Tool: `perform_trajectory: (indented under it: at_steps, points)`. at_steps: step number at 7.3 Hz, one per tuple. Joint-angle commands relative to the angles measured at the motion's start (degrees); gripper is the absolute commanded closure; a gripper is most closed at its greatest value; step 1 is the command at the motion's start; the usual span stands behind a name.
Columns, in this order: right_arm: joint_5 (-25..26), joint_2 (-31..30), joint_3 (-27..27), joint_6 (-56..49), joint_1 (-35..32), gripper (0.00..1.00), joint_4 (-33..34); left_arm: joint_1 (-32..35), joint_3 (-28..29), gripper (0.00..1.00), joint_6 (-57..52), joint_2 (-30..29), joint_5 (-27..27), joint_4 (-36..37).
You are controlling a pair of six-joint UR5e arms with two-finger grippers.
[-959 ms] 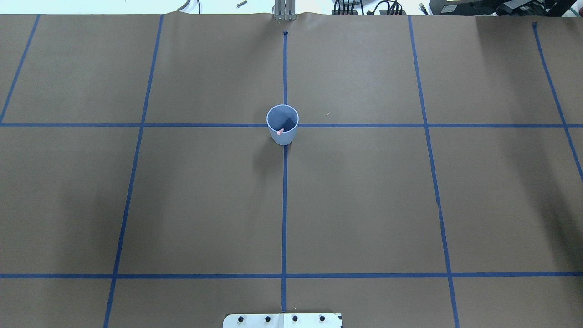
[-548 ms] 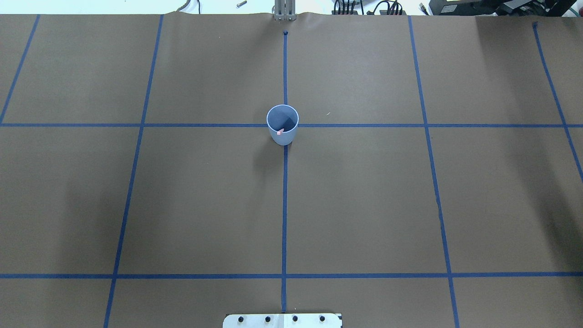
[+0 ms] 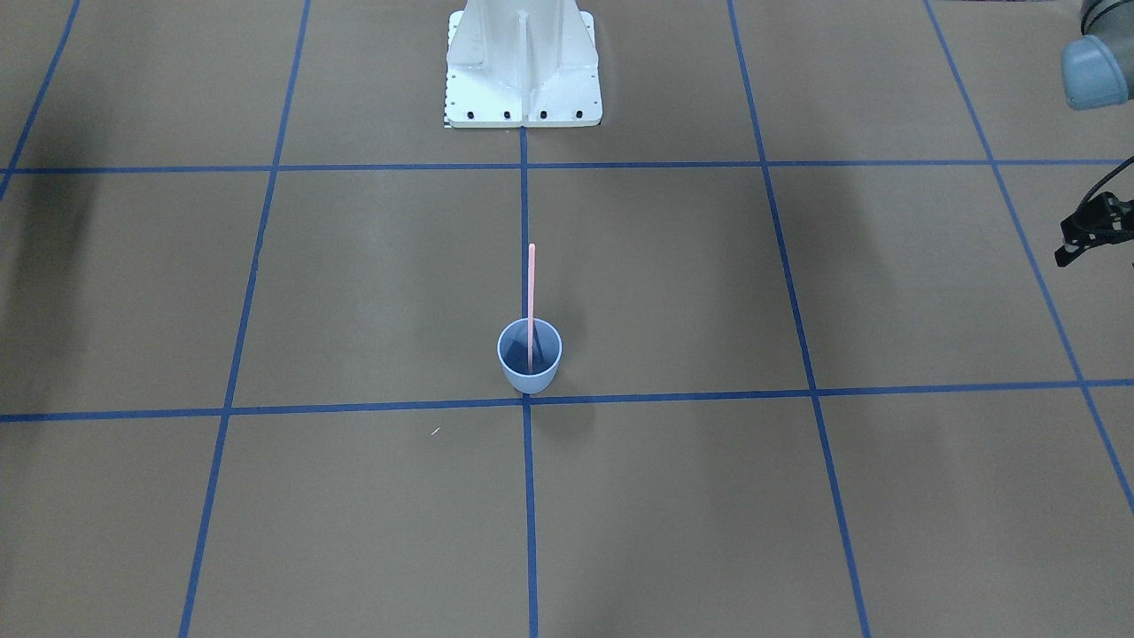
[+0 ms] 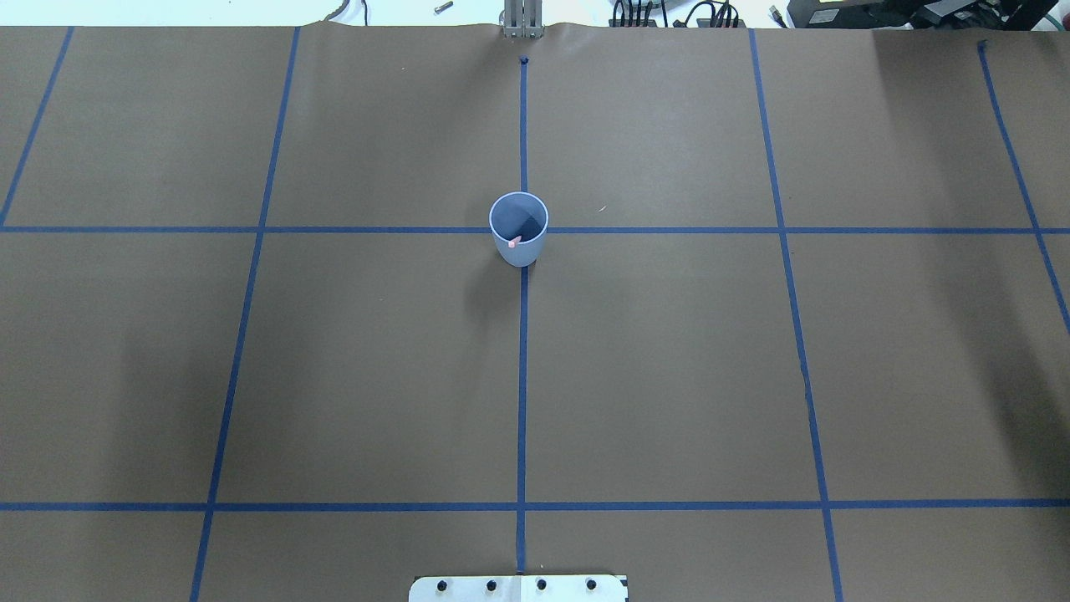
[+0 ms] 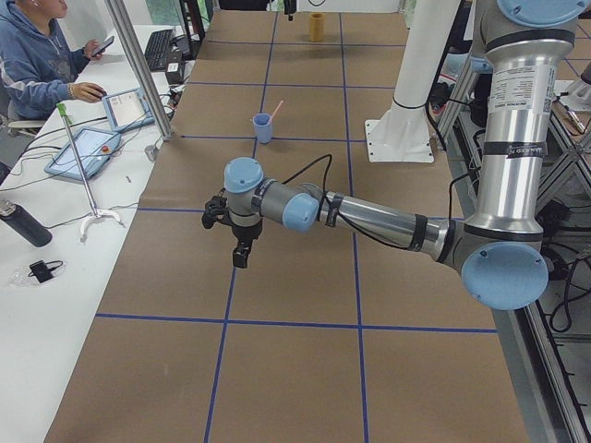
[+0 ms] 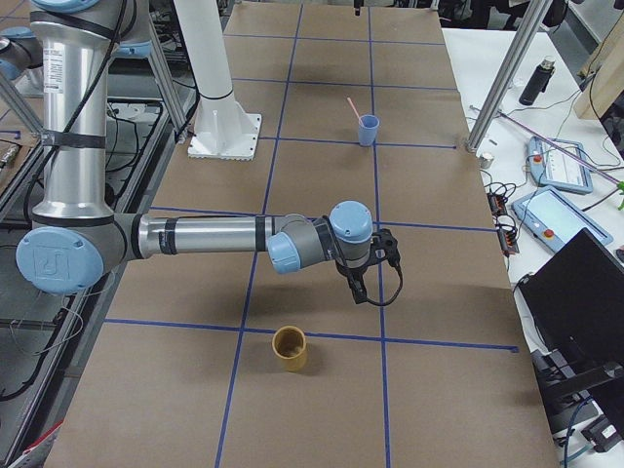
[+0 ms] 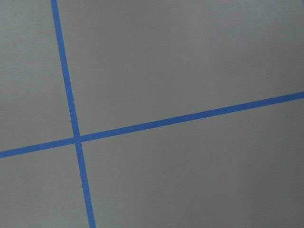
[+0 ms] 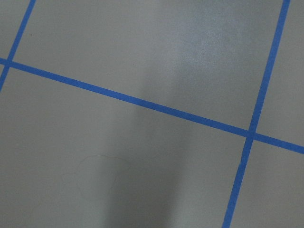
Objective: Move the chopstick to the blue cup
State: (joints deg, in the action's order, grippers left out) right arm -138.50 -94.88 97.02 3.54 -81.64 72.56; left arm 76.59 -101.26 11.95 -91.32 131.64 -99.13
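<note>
The blue cup (image 3: 529, 365) stands upright at the crossing of two tape lines in the table's middle. It also shows in the overhead view (image 4: 520, 253) and in both side views (image 5: 263, 127) (image 6: 368, 130). One pink chopstick (image 3: 532, 283) stands in it and leans toward the robot; from overhead only its tip (image 4: 513, 242) shows. My left gripper (image 5: 240, 256) hangs over bare table far from the cup. My right gripper (image 6: 358, 290) hangs over the table at the opposite end. I cannot tell whether either is open or shut. Both wrist views show only paper and tape.
A tan cup (image 6: 290, 348) stands near my right gripper, also seen far off in the exterior left view (image 5: 317, 26). The white robot base (image 3: 523, 62) sits at the table's near edge. Operators' gear lies on the side table (image 5: 88, 152).
</note>
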Motion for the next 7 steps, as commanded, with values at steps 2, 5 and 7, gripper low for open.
perform_trajectory:
  at_steps: [2,5,7]
  points:
    - [0.34,0.14,0.28,0.51,-0.01,0.0,-0.05,0.14,0.71,0.02,0.1,0.44,-0.07,-2.12]
    - [0.25,1.01,0.28,0.68,-0.01,0.0,-0.05,0.05,0.19,0.02,0.1,0.35,-0.07,-2.21]
    - [-0.19,1.45,0.37,0.77,-0.09,0.0,0.04,-0.04,0.27,0.02,0.01,0.27,0.11,-2.12]
